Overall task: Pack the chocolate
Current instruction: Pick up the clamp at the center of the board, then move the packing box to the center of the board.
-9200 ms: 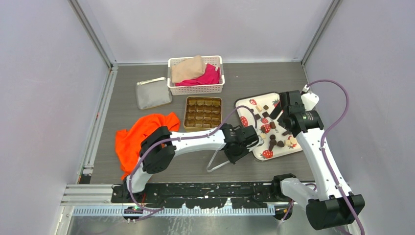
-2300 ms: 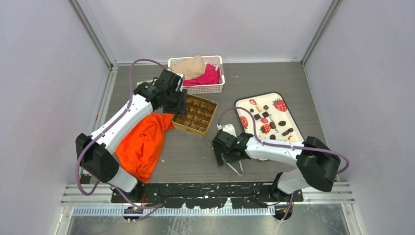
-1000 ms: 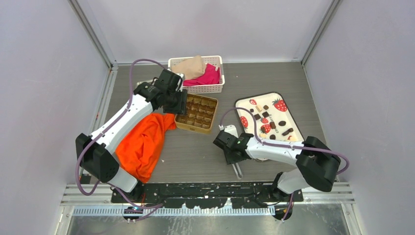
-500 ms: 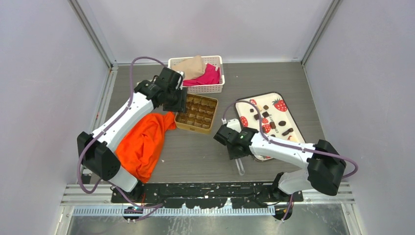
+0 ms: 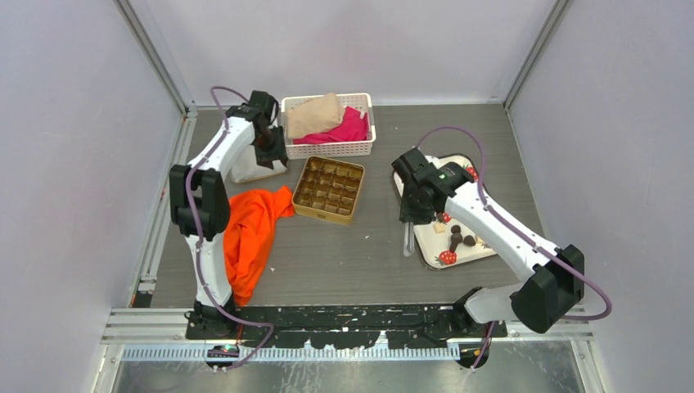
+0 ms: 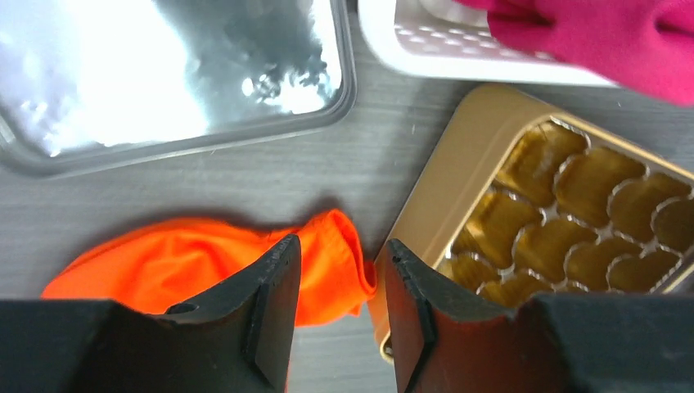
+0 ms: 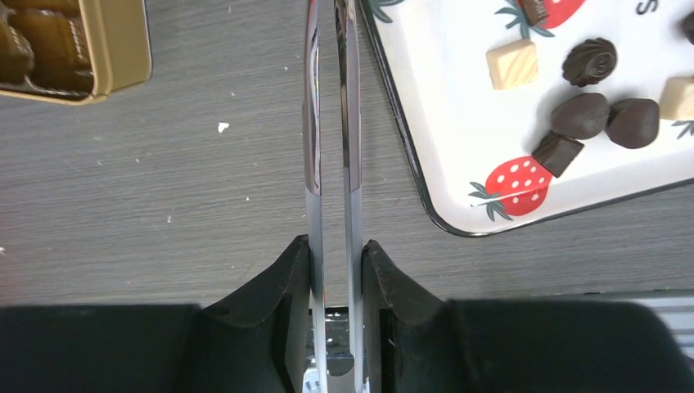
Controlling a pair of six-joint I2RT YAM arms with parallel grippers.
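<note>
Right hand [image 7: 334,244] pinching steel tongs [image 7: 311,123], left hand [image 6: 341,246] part-open, seemingly empty

A robot lab enclosure: bare pale walls [image 5: 74,164], aluminium frame posts [image 5: 154,53], black mounting rail [image 5: 344,315] at the table [image 5: 327,254] edge.

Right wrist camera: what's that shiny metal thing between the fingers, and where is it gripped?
The right gripper pinches metal tongs across both arms near their rear end, with the tips pointing away. The left gripper holds nothing.
</note>
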